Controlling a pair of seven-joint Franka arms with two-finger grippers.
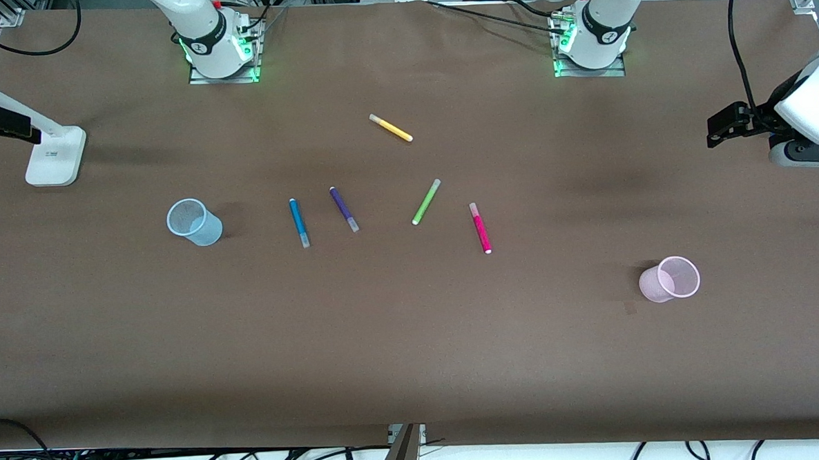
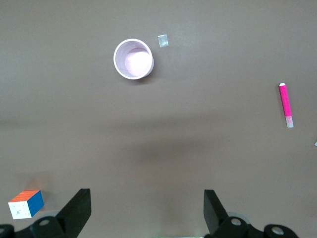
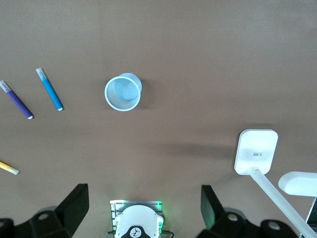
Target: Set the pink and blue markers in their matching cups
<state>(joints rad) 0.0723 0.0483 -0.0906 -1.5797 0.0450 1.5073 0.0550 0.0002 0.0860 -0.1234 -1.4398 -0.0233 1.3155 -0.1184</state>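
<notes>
Pink marker (image 2: pixel 286 104) and blue marker (image 3: pixel 49 89) — flat on table, well clear of both open jaws

The front view looks down across the table (image 1: pixel 414 340); both wrist views look straight down from high.

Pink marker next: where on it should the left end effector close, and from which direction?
Grip the pink marker at mid-barrel, coming straight down, fingers across its width. It lies flat on the table with nothing touching it, the green marker well apart.
</notes>
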